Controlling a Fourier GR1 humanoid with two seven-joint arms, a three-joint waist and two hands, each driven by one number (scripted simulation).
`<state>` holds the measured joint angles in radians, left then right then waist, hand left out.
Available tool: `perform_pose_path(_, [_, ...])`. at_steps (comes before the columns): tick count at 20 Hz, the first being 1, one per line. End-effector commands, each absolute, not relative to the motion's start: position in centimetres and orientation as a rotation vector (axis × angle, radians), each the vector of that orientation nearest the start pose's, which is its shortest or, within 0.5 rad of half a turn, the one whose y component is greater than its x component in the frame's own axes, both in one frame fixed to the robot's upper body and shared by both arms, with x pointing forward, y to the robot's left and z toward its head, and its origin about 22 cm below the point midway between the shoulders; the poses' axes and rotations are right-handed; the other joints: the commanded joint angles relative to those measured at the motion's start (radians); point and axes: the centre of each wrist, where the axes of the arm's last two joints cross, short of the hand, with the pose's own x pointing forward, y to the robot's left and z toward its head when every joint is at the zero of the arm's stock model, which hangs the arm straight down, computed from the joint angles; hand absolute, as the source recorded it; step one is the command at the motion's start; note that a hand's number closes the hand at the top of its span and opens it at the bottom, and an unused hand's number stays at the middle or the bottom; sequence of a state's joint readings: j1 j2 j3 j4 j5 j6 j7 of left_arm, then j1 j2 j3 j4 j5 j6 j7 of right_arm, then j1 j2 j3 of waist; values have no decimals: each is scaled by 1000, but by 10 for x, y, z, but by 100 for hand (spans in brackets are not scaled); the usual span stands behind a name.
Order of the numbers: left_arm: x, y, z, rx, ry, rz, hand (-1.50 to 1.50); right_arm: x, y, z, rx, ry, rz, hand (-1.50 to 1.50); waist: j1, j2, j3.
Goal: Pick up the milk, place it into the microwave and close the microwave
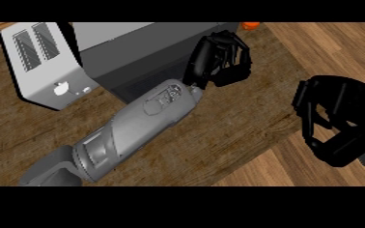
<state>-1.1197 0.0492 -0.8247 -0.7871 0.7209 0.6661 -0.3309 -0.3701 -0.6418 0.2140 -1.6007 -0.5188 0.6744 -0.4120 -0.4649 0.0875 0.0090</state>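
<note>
You cannot see the milk anywhere in this view, so you cannot say where it sits; it may be inside the microwave (153, 58) or hidden behind it. Your left hand (217, 60) is up against the microwave's right front corner, fingers curled with nothing visible in them. Your right hand (331, 121) hangs well to the right of the microwave, over the counter (235, 121) edge, fingers also curled and holding nothing that shows. A toaster (39, 63) stands just left of the microwave, and something small and orange (249, 25) peeks out behind its right rear corner.

Judging by the task alone, expect the milk carton to be light, fairly stiff yet crushable, with smooth sides. Take it round the middle of the body, not the top.
</note>
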Motion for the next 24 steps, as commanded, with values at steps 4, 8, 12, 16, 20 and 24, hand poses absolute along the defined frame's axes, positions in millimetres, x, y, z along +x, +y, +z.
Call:
perform_pose_path(4, [375, -3, 96, -209, -1601, -32, 150, 291, -265, 123, 975, -1775, 1036, 150, 31, 53, -14])
perform_pose_path(8, [378, 12, 95, -315, -1543, 173, 150, 277, -256, 107, 1036, -1743, 976, 150, 62, 43, -15])
perform_pose_path(12, [378, 17, 84, -380, -1497, 189, 150, 264, -251, 97, 1056, -1729, 930, 150, 80, 35, -12])
perform_pose_path(16, [378, 22, 73, -432, -1477, 188, 150, 254, -240, 95, 1082, -1754, 900, 150, 113, 30, -14])
perform_pose_path(20, [379, 33, 59, -448, -1458, 162, 150, 244, -237, 94, 1076, -1758, 892, 150, 127, 30, -13])
perform_pose_path(24, [378, 39, 47, -494, -1447, 154, 150, 232, -231, 90, 1085, -1766, 865, 150, 146, 29, -14])
